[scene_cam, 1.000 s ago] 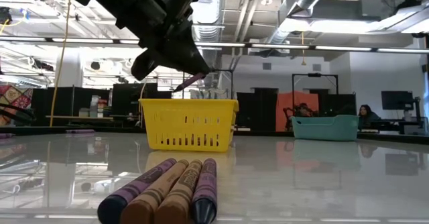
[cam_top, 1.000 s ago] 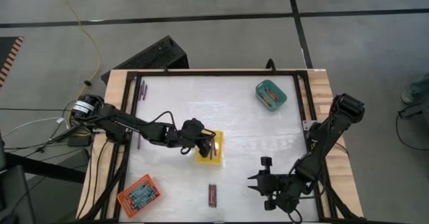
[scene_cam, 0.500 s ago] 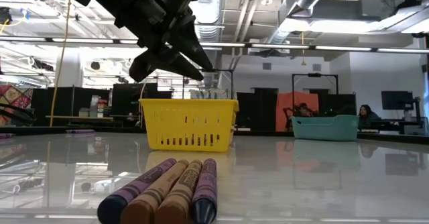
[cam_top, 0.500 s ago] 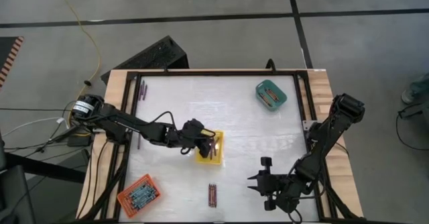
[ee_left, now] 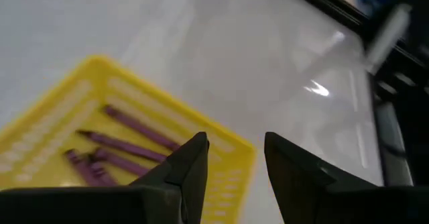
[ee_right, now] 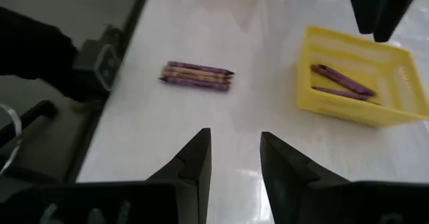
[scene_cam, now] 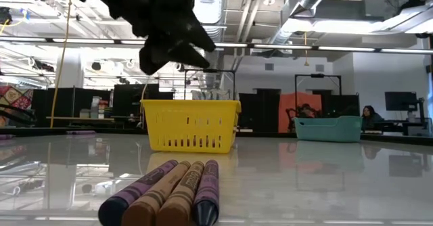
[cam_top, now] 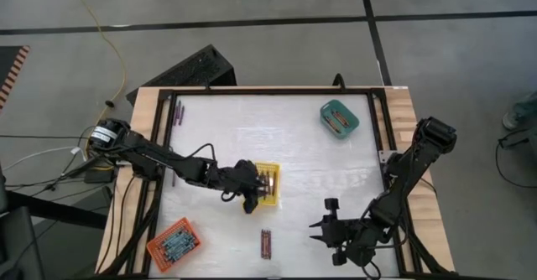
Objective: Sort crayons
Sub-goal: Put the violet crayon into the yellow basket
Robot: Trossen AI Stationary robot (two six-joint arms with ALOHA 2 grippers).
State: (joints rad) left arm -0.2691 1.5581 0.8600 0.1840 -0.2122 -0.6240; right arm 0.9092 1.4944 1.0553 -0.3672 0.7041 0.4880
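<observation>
Four purple and tan crayons (scene_cam: 166, 193) lie bundled; spread left claw (ee_left: 233, 158) hovers over yellow basket (ee_left: 60, 110)

Glossy white table top (cam_top: 310, 167), smooth enough to mirror ceiling lights, edged with pale raw wood (cam_top: 409, 112) at 3 o'clock. Slotted yellow plastic tray (scene_cam: 191, 124) at centre, with teal plastic tray (cam_top: 339, 117) at 1 o'clock and orange plastic tray (cam_top: 173, 243) at 7 o'clock. Paper-wrapped waxy crayons (scene_cam: 166, 200) lying matt at 6 o'clock; dark matt fingers (ee_left: 191, 167) above the yellow tray.
</observation>
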